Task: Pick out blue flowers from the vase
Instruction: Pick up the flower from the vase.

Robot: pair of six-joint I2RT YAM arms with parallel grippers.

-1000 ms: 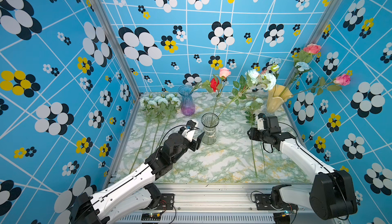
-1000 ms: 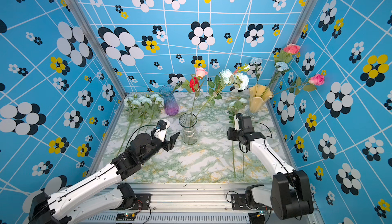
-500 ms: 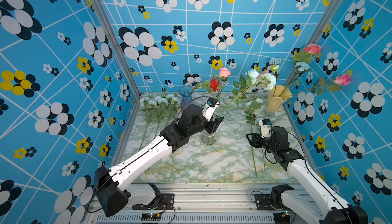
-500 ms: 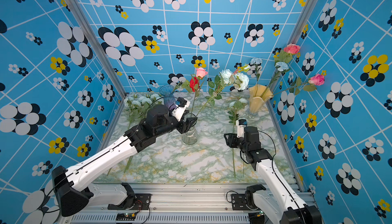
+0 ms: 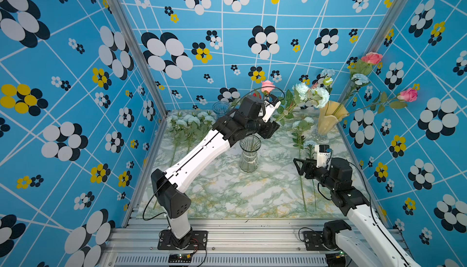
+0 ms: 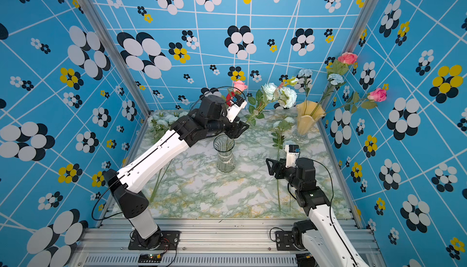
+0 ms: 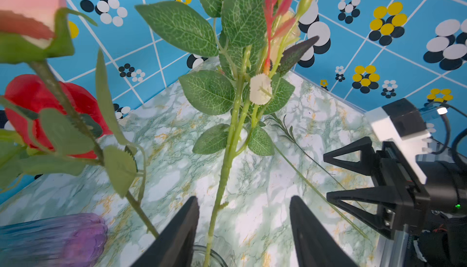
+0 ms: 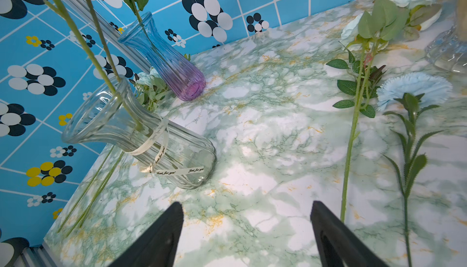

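reaching over the clear vase (image 5: 249,152) in the middle of the table (image 5: 227,197), the left gripper (image 7: 243,198) stands released, its jaws on either side of one green stem (image 7: 222,177) without touching it. starting at the table's back left corner, a bunch of blue flowers (image 5: 192,120) lies flat, heads toward the back edge. next, the stem between the jaws rises out of the clear vase and leans toward the back right, carrying the pale blue blooms (image 5: 312,96); a pink rose (image 5: 267,86) and a red rose (image 7: 30,96) crowd close beside it. the step in hand looks like the grasp on this blue stem. to do it well, the jaws should centre first, since the stem sits nearer one finger, then clench below the leaves and lift along the stem's own lean, so the rose stems and the vase stay put. further right, the right gripper (image 8: 247,203) hangs released and empty above the table near its right edge, beside a blue carnation (image 8: 414,86) lying flat. in the back right corner, a yellow vase (image 5: 328,119) holds small blue heads (image 5: 360,78) among pink ones.
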